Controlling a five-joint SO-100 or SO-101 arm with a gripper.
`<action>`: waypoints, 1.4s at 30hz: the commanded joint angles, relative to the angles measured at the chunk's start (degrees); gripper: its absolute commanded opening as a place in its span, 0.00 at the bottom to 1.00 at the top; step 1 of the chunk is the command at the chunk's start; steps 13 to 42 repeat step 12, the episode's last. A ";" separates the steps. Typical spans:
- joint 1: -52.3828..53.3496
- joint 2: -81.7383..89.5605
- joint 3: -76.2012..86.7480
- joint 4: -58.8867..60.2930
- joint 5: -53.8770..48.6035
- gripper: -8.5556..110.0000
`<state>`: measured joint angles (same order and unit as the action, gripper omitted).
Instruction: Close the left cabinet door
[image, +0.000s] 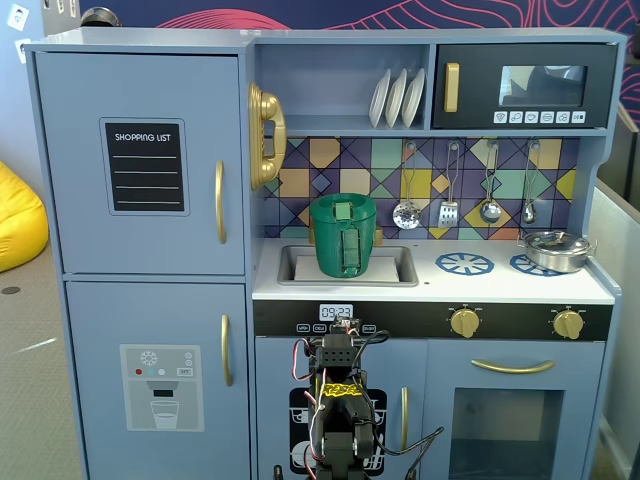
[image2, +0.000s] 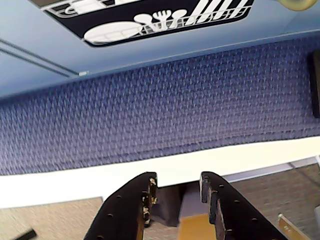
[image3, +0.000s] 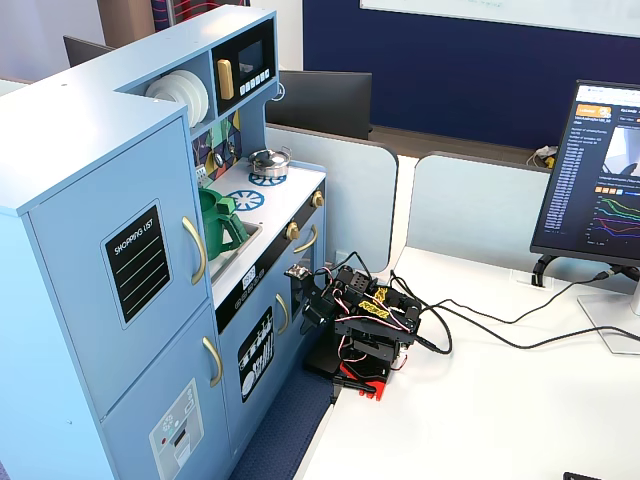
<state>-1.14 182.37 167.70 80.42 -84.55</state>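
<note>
At the upper left of the toy kitchen, the left cabinet door (image: 140, 165) looks flush shut already. The arm sits folded low, its pincer (image2: 176, 192) slightly parted and empty; any further sweep risks snagging the gold handle (image: 220, 201).

The white table (image3: 480, 400) carries the folded black arm (image3: 360, 325), black cables (image3: 500, 330) and a monitor (image3: 595, 180).
</note>
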 joint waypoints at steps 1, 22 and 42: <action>0.35 -0.26 4.04 7.38 -2.02 0.09; 0.35 -0.26 4.04 7.38 -2.02 0.10; 0.35 -0.26 4.04 7.38 -2.02 0.10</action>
